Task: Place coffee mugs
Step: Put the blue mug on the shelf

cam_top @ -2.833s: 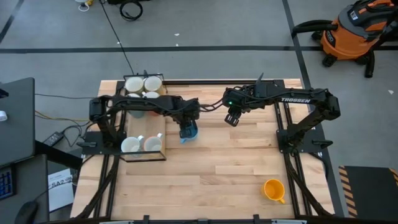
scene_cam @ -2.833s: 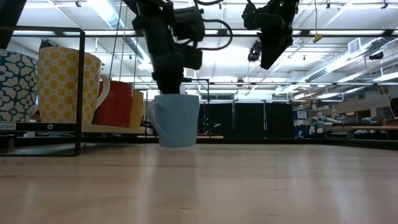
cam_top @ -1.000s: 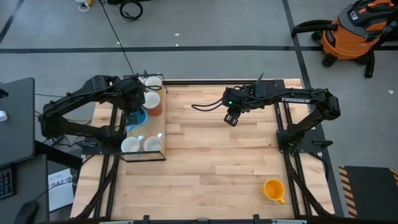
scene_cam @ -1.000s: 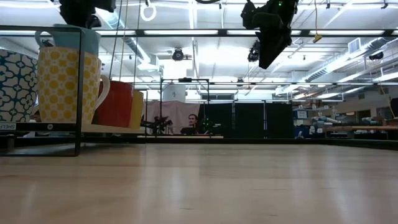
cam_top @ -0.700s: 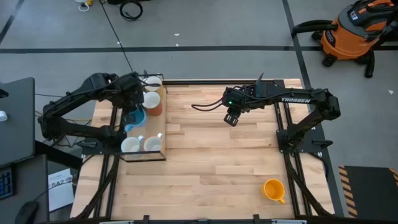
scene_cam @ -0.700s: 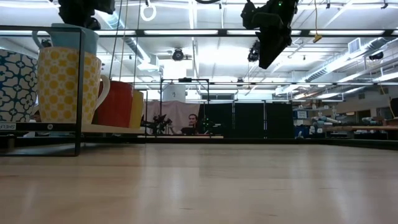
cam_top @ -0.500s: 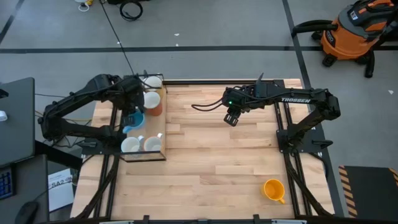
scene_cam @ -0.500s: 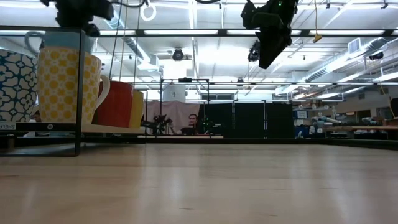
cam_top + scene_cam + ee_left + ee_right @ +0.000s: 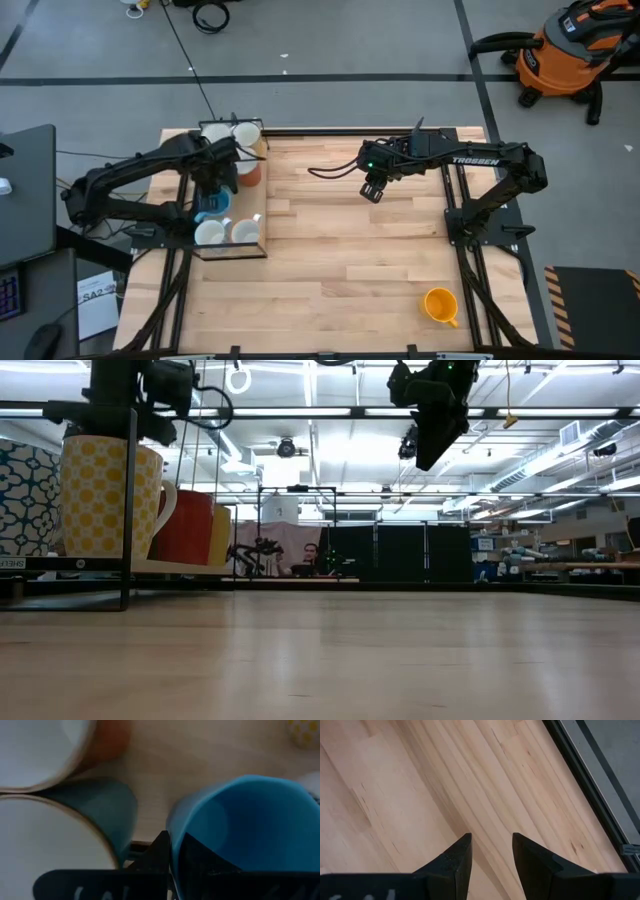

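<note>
One light blue mug (image 9: 213,203) stands, still held by the left gripper (image 9: 212,190), in the middle of the black-framed rack (image 9: 263,232) at the table's left edge, the fingers clamped tight on its rim, one of them reaching down inside the cup as the left wrist view shows. It sits between the mugs already racked: two white-rimmed ones (image 9: 229,233) at the near end, and an orange mug (image 9: 250,172) with more pale-rimmed cups beside it at the far end. From the left wrist, a teal mug (image 9: 102,812) lies just beside the blue one, with little bare wood between them. That tight gap is the main risk: the opening fingers could clip a neighbour's rim, tip it, or leave the blue mug resting tilted on another cup. Letting go before the base meets the wood could drop it with a knock. Another orange mug (image 9: 440,305) lies alone near the table's front right corner, still to be collected. The right gripper (image 9: 488,855) hovers above bare boards, its fingers apart and holding nothing.
</note>
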Available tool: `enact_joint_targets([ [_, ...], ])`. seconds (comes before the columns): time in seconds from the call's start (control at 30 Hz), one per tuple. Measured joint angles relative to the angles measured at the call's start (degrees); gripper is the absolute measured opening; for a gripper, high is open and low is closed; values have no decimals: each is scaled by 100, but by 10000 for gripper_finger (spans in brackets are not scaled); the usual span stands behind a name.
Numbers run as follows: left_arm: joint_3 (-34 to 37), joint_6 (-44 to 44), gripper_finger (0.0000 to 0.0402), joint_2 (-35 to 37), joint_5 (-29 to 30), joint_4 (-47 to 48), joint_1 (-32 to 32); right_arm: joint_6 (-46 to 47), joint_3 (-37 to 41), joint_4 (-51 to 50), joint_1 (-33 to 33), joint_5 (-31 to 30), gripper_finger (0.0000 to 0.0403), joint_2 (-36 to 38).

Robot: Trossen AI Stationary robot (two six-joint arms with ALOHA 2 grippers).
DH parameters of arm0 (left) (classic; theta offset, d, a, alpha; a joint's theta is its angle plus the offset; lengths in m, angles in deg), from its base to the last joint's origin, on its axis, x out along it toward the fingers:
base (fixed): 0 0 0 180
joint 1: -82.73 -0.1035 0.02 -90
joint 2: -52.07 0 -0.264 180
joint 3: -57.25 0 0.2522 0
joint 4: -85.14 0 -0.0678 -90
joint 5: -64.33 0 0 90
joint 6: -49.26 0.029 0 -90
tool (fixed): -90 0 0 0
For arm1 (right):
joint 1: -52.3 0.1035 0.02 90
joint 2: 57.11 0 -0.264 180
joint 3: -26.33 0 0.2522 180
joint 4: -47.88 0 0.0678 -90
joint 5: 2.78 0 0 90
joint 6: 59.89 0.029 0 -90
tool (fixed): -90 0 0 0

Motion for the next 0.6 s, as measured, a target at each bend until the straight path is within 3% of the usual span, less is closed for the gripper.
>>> enact_joint_targets([
  [0.23,372,105,33,0,1,-298,2,0,0,6,0,0,146,0],
  [0.6,378,103,36,-7,0,-518,2,-2,0,9,0,2,146,0],
])
